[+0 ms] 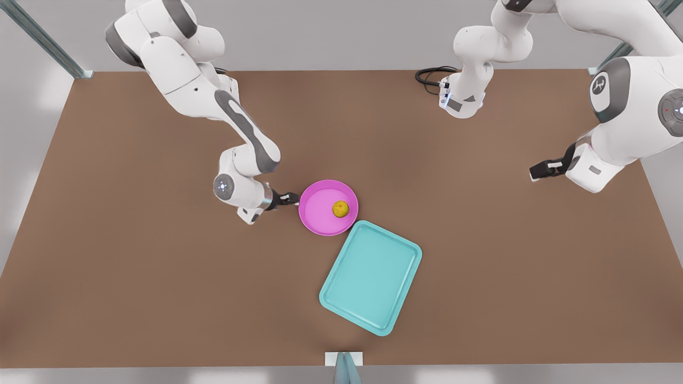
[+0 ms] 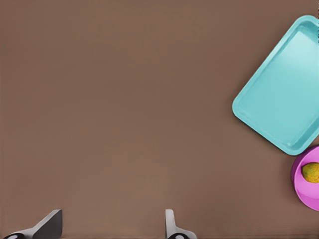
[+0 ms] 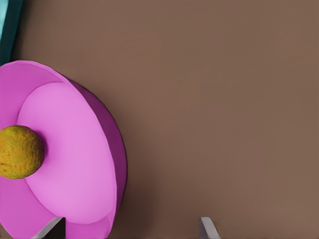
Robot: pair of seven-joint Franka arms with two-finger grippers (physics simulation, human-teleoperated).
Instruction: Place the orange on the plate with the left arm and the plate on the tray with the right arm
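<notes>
The orange (image 1: 341,209) (image 2: 311,172) (image 3: 17,152) lies inside the pink plate (image 1: 320,213) (image 2: 304,194) (image 3: 70,149), which rests on the table touching a corner of the teal tray (image 1: 371,277) (image 2: 284,94) (image 3: 7,25). My right gripper (image 1: 291,199) (image 3: 128,230) is low at the plate's rim on the front view's left side, open, with the rim showing between its fingertips. Far off at the front view's right, my left gripper (image 1: 539,172) (image 2: 109,231) hangs open and empty over bare table, waiting.
A black cable (image 1: 431,76) loops at the back of the brown table (image 1: 133,266). Metal frame posts stand at the back corners (image 1: 48,45), and a bracket (image 1: 344,360) sits at the front edge. A white arm elbow (image 1: 469,96) hangs over the back right.
</notes>
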